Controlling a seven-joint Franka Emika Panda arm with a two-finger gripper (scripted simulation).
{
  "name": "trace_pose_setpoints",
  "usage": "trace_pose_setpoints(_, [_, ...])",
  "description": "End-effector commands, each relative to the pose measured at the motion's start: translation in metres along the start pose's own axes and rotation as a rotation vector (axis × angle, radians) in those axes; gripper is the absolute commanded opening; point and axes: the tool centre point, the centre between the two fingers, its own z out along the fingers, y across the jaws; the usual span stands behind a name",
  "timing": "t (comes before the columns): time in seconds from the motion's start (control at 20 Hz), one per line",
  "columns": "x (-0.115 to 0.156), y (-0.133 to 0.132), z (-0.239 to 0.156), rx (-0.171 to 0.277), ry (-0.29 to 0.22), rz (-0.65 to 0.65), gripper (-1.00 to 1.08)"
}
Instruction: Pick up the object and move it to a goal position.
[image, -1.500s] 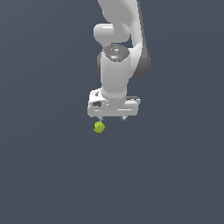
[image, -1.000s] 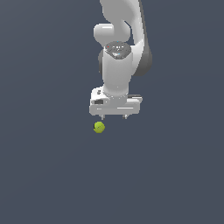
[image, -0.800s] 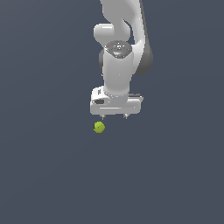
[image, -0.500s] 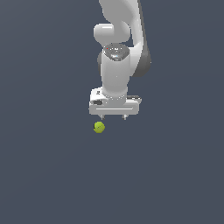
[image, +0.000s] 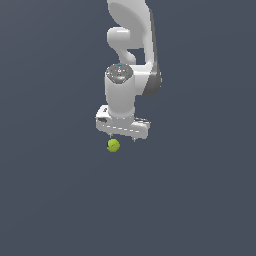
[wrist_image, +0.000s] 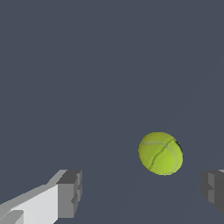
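The ball (image: 113, 145) is seen on the plain grey surface (image: 55, 200), just below the gripper (image: 123, 139) and offset toward the exterior view's left, under the left end of the hand. Nothing is held. In the wrist view the ball (wrist_image: 160, 153) is shown ahead of the two dark pads (wrist_image: 70, 194), which are spread wide, with nothing between them; the ball sits nearer one pad than the other. Contact is not made.

Risk: if the hand is lowered as aligned, the ball may be struck by one fingertip and rolled away. An off-centre close may squeeze it out sideways. No goal marker is visible.
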Motion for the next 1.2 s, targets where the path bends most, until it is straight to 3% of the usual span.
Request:
trace_pose_setpoints(0.0, [-0.003,0.013,0.014,0.002,-0.005,0.089,1.00])
trace_pose_setpoints(0.55, [-0.017,0.053,0.054,-0.002,-0.017,0.363,1.00])
trace_pose_setpoints(1.15, [-0.019,0.058,0.068,-0.004,-0.019,0.398,1.00])
